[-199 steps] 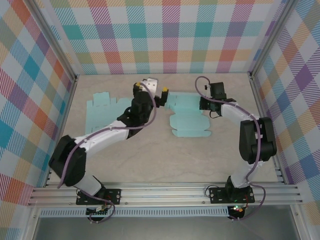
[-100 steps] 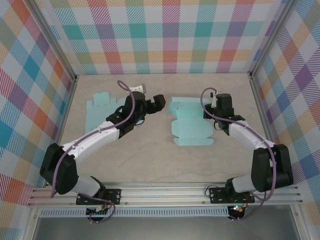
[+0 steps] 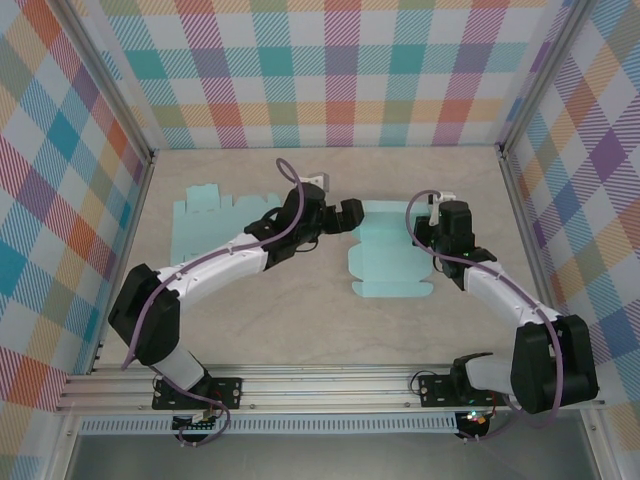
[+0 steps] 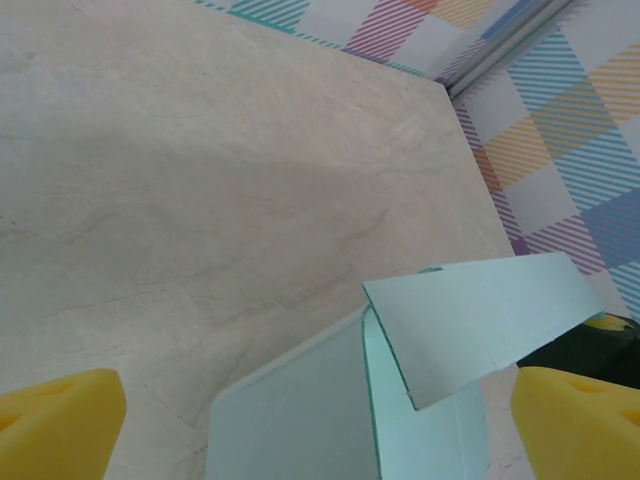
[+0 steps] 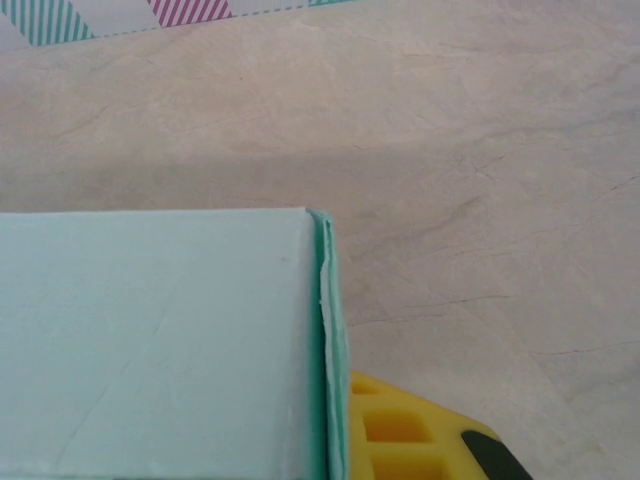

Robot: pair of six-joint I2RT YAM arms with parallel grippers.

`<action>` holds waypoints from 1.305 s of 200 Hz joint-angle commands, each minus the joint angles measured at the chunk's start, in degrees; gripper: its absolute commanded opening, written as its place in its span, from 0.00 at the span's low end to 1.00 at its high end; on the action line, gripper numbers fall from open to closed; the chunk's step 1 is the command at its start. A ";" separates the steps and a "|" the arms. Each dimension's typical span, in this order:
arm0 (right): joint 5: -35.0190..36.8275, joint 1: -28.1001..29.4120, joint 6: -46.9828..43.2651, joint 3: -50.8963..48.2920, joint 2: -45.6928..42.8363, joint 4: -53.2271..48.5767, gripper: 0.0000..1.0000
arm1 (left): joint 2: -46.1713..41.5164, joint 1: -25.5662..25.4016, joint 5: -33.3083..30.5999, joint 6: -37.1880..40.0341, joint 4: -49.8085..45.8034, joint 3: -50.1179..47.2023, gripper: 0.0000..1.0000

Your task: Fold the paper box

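Across the tabletop [image 3: 300,330], two pale green pieces. Near the middle, between both arms: the paper box [image 3: 385,265], partly raised, with one flap [image 4: 470,320] lifted and tilted in the left wrist view. Well off to the left: a flat sheet [image 3: 205,212] of the same card, lying untouched.

Compared with a second ago: box nudged a little rightward and toward the near edge. Left pincer [image 3: 352,215] brought across to the box's far left corner. Yellow fingertips [image 4: 60,420] wide apart, straddling the lifted flap and gripping nothing.

Right pincer [image 3: 422,232] drawn in against the box's right side. A side wall [image 5: 325,340] stands just beside one yellow finger [image 5: 400,440]. Other finger hidden, but the pincer is clamped, not apart.

Judging from this: early in the fold, with both arms now placed to work the box. Probably next: closing on the flap and pressing it over while steadying the right wall. Some risk of thin card buckling or sliding away.
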 commanded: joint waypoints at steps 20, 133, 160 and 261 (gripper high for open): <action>0.11 0.43 -0.30 -0.39 -1.48 3.17 0.00 | 1.18 -0.31 -5.20 1.79 -2.91 1.49 0.96; -2.24 0.79 -0.41 -1.10 -3.49 4.46 0.00 | 5.17 -0.39 -4.49 1.80 -4.39 1.71 0.75; -2.42 0.80 -0.44 -1.52 -3.72 4.85 0.00 | 4.76 -0.32 -4.62 1.19 -3.33 -0.41 0.62; -2.44 0.78 -0.44 -1.44 -3.07 4.80 0.00 | -0.41 2.18 -10.14 2.13 -3.38 -6.33 0.37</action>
